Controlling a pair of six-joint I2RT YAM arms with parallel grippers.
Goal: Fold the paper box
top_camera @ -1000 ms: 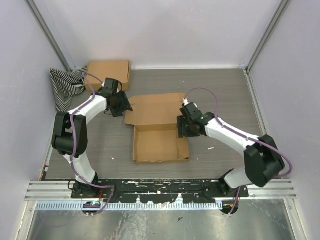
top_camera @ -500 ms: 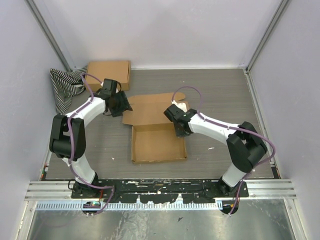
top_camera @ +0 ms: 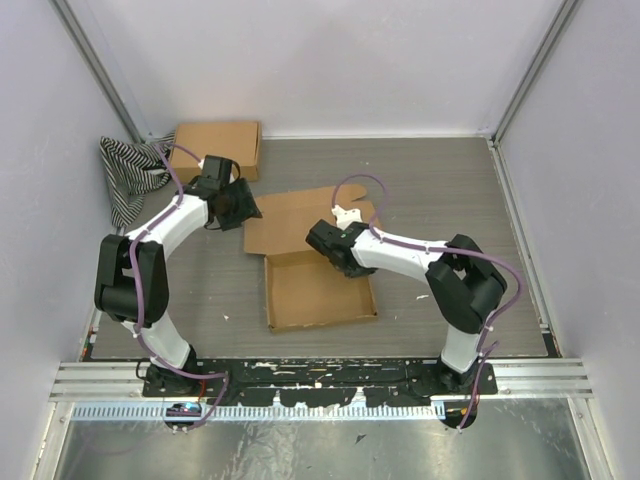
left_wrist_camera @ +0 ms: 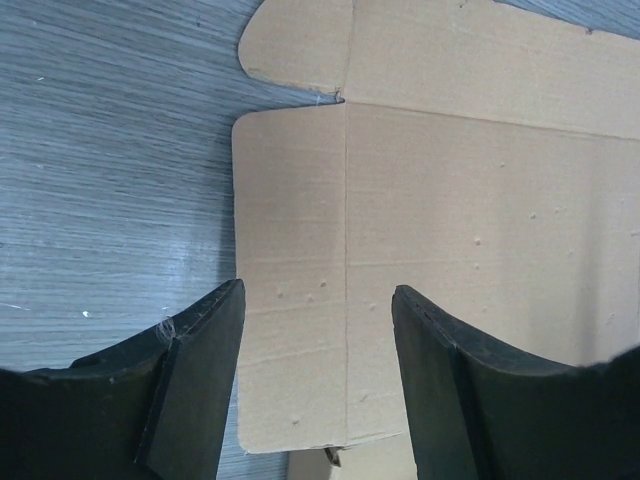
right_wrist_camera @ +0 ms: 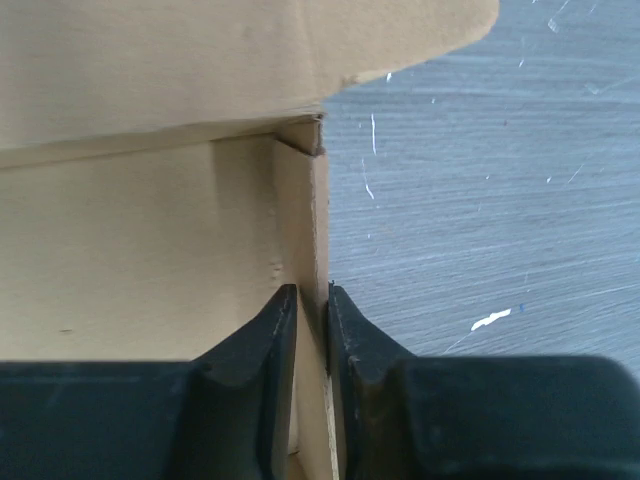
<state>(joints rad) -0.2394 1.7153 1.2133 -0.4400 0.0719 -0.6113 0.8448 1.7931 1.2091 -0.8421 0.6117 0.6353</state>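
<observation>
The paper box [top_camera: 318, 292] lies mid-table as a shallow brown tray with its lid panel [top_camera: 300, 220] flat behind it. My right gripper [top_camera: 356, 267] points down at the tray's right wall near the back corner. In the right wrist view it [right_wrist_camera: 312, 300] is shut on that thin upright wall [right_wrist_camera: 300, 215], with the tray floor to the left and the table to the right. My left gripper [top_camera: 238, 206] hovers open over the lid's left edge. In the left wrist view its fingers [left_wrist_camera: 315, 305] straddle the lid's side flap [left_wrist_camera: 290, 270] without touching it.
A second brown cardboard box [top_camera: 218, 146], closed, sits at the back left against the wall. A black-and-white striped cloth [top_camera: 128, 176] lies beside it in the left corner. Pale walls close in the table on three sides. The grey table surface [top_camera: 450, 190] shows at the right.
My right arm has turned its wrist over the tray's back right corner and closed its gripper on the right wall. The box has hardly shifted. My left gripper has barely moved.
</observation>
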